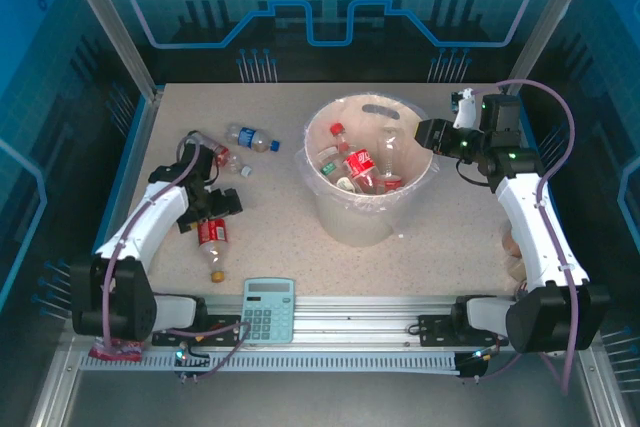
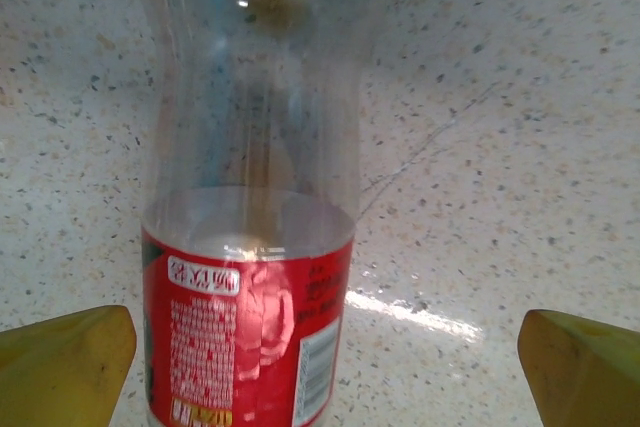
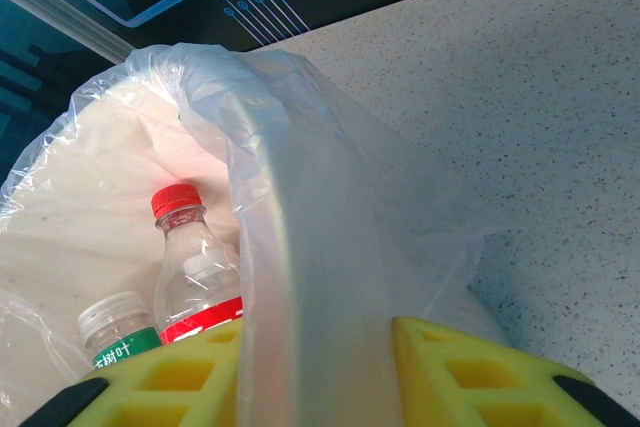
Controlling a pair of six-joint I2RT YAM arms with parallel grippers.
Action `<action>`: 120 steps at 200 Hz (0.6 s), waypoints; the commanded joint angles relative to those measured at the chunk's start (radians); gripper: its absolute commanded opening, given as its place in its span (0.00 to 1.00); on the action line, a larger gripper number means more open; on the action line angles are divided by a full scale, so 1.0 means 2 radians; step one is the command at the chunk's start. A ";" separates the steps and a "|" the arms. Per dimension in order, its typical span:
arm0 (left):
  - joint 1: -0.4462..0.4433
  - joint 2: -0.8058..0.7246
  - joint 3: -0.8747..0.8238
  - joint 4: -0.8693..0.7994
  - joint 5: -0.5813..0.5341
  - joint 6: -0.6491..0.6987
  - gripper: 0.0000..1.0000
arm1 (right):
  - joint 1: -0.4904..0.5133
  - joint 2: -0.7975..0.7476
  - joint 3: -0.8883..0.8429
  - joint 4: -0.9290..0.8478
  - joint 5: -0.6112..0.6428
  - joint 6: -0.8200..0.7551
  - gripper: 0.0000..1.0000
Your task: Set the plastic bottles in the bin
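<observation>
Above the speckled table (image 2: 520,97), the left gripper (image 2: 325,362) gaped around a red-labelled clear plastic bottle (image 2: 250,247), ends cropped; the right gripper (image 3: 320,372) pinched the bagged rim of a round cream bin (image 3: 275,247).

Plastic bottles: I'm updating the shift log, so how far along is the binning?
Done: several bottles lie in the bin. In hand: the left gripper, fingers wide open, straddles a red-labelled bottle on the table, not yet gripped; the right gripper pinches the bin's rim. Left: that bottle, a blue-labelled bottle and a red-labelled bottle beside it.
</observation>
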 commanded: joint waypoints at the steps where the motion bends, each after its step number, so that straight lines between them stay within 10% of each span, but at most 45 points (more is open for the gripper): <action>1: 0.020 0.012 -0.020 0.029 -0.014 -0.002 0.99 | -0.001 -0.004 -0.010 -0.015 0.005 -0.012 0.38; 120: 0.024 0.063 -0.069 0.103 0.018 -0.020 0.74 | -0.001 -0.004 -0.015 -0.020 0.013 -0.014 0.38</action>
